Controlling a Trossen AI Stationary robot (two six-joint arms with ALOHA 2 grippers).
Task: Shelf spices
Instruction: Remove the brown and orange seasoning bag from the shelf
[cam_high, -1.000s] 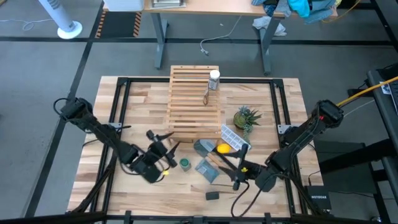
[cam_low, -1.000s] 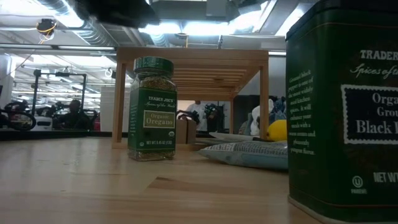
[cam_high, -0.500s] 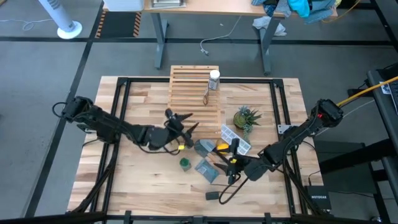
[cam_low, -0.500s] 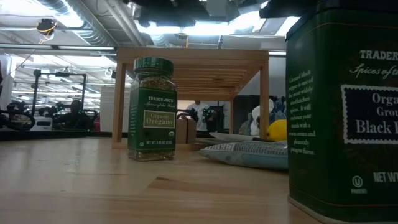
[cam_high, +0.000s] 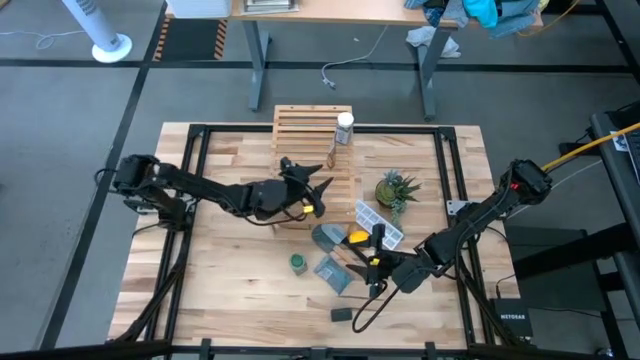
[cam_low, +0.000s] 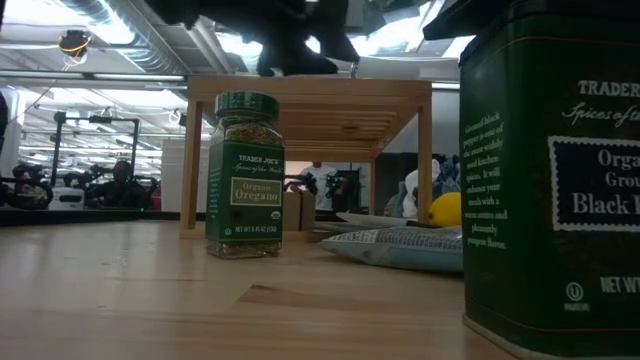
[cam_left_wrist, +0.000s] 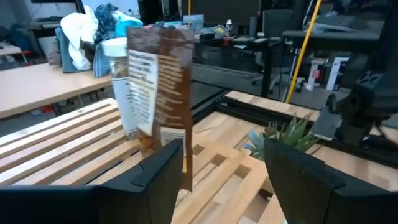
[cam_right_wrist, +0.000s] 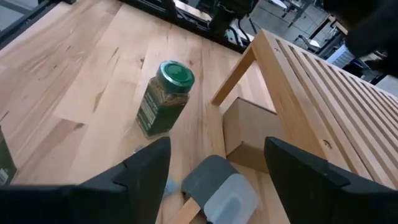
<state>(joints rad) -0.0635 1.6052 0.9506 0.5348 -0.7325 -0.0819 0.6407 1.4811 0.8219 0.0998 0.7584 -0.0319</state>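
The shelf (cam_high: 313, 165) of light-wood slats stands on its legs at the table's far middle. On its top stand a white-capped bottle (cam_high: 345, 128) and a brown packet (cam_high: 331, 152), both upright. My left gripper (cam_high: 308, 176) hovers open over the shelf's near part and faces the packet (cam_left_wrist: 160, 87), with nothing between its fingers. A green-lidded jar (cam_high: 297, 263) stands on the tabletop, and a small black box (cam_high: 342, 314) lies near the front edge. My right gripper (cam_high: 362, 262) hangs open to the right of the jar (cam_right_wrist: 166, 97).
A grey spatula (cam_high: 328, 238) and a blue-grey packet (cam_high: 333, 272) lie between the jar and my right gripper. A yellow round object (cam_high: 357, 238), a white compartment tray and a small plant (cam_high: 396, 188) sit right of the shelf. A cardboard box (cam_right_wrist: 249, 134) sits under the shelf.
My left gripper has swung from the near left of the table, by the jar, toward the far right. It has risen a little, rolled, and now hovers over the shelf's near part, still open. My right gripper has shifted slightly toward the table's left. Nothing on the table has moved.
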